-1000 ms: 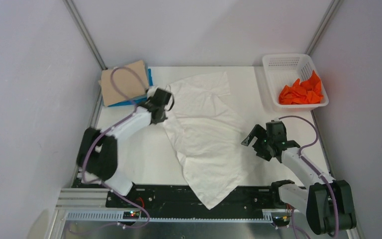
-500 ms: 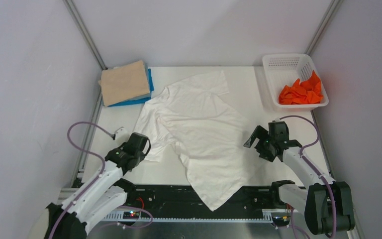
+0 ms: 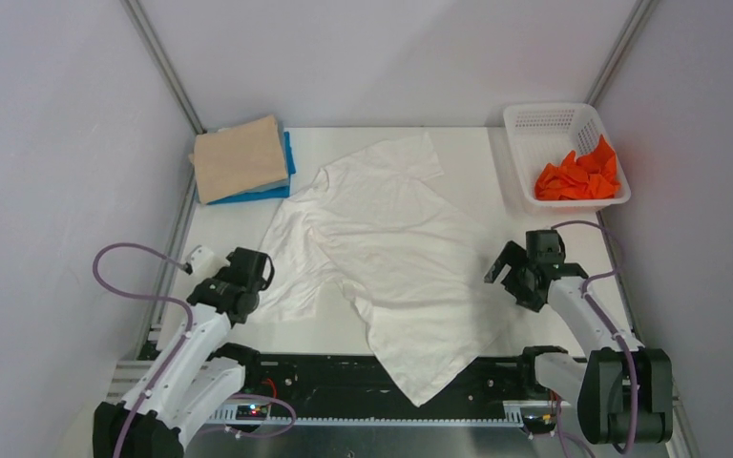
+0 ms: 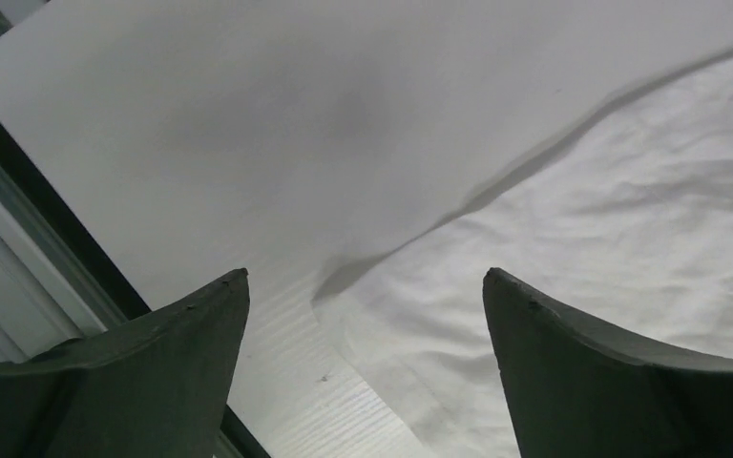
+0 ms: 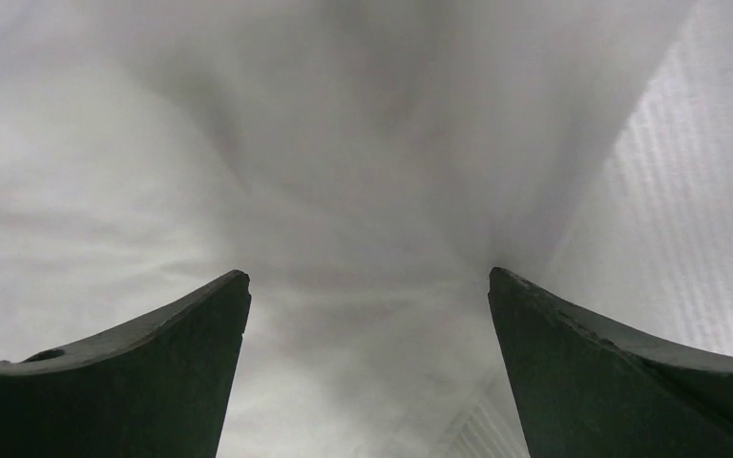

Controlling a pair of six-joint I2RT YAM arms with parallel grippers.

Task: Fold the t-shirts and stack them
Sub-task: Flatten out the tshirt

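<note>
A thin white t-shirt (image 3: 391, 248) lies spread over the middle of the table, its hem hanging past the near edge. My left gripper (image 3: 251, 270) stands open at the shirt's near-left corner. In the left wrist view that gripper (image 4: 365, 277) hovers over the white shirt's edge (image 4: 582, 239), holding nothing. My right gripper (image 3: 506, 277) is open at the shirt's right edge. In the right wrist view it (image 5: 367, 277) hangs just above the white cloth (image 5: 248, 143). A folded beige t-shirt (image 3: 239, 157) rests on a folded blue one (image 3: 253, 197) at the back left. An orange t-shirt (image 3: 577, 176) lies crumpled in the basket.
The white lattice basket (image 3: 554, 115) stands at the back right corner. Grey walls close in on both sides and the back. A black rail (image 3: 324, 377) runs along the near edge between the arm bases. Bare table (image 4: 200, 143) shows left of the shirt.
My left gripper dragged the white shirt's left part from the back toward the near left, spreading it flat, then opened and let go. My right gripper shifted slightly right.
</note>
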